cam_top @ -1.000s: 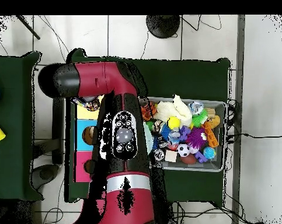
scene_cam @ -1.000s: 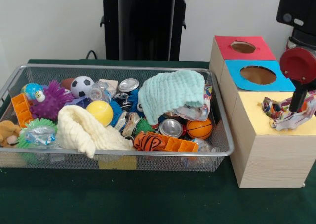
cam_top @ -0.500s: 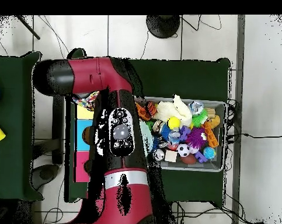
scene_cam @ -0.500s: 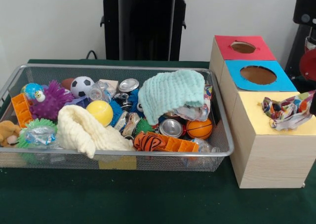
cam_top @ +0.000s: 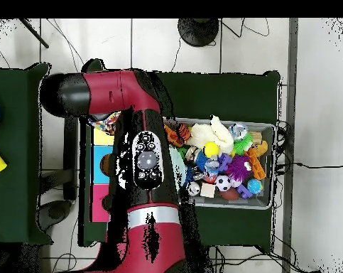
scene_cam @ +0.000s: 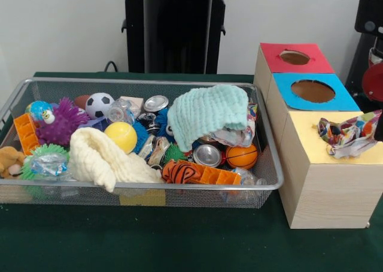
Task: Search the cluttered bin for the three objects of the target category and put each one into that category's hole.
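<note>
Lying on yellow box point(scene_cam: 328, 164): crumpled wrapper point(scene_cam: 346, 135), no readable print; tool state can't tell.

Even indoor light, soft shadows, slight blur.

The wire mesh bin point(scene_cam: 270, 164) is sitting on the green table, packed with balls, cans, cloths and spiky toys. Beside it the wooden sorting box point(scene_cam: 323, 194) is showing three coloured tops – red hole point(scene_cam: 294, 57) farthest back, blue hole point(scene_cam: 312, 91) in the middle, yellow top point(scene_cam: 311, 141) nearest. A crumpled multicoloured wrapper point(scene_cam: 347, 136) is lying on the yellow top, bunched up right over where its opening would be (can't tell if it's partly in).
</note>
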`<state>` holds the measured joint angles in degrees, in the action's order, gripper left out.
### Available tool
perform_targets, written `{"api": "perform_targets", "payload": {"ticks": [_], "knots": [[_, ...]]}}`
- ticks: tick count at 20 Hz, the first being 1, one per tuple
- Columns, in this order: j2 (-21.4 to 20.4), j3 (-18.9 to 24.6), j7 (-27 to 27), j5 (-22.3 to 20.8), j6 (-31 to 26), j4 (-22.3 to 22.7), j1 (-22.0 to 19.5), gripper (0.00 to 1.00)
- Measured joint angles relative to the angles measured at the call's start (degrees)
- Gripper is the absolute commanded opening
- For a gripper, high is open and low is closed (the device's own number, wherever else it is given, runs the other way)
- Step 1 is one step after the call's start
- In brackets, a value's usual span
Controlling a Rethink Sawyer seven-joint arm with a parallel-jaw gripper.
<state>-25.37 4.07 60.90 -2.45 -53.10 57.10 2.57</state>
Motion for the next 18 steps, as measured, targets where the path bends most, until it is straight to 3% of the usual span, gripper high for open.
{"api": "perform_targets", "payload": {"ticks": [18], "knots": [[2.82, -0.1, 0.0, -0.18, 0.02, 1.41, 0.0, 0.0]]}}
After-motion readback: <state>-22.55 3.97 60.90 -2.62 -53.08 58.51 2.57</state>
